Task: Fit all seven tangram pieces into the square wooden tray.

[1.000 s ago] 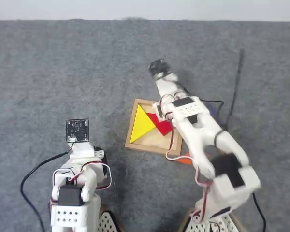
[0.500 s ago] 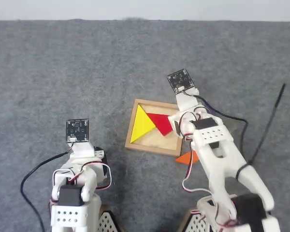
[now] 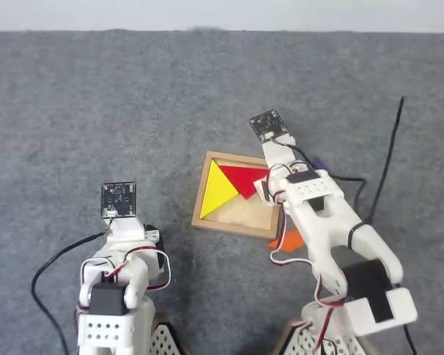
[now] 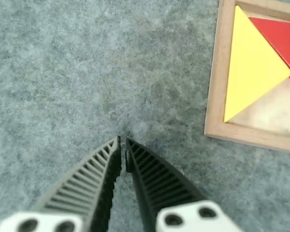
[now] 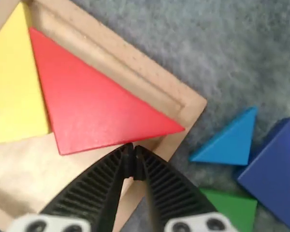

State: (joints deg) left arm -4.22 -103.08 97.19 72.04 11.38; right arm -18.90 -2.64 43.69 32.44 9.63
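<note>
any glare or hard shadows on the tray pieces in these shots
High view: flat, even light, no glare on the tray. Right wrist view: red triangle evenly lit, thin shadow line along the tray wall. Left wrist view: yellow triangle evenly lit, no hotspot.

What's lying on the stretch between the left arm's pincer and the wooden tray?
Nothing but bare grey carpet. In the left wrist view, no piece lies between the left gripper and the tray.
</note>
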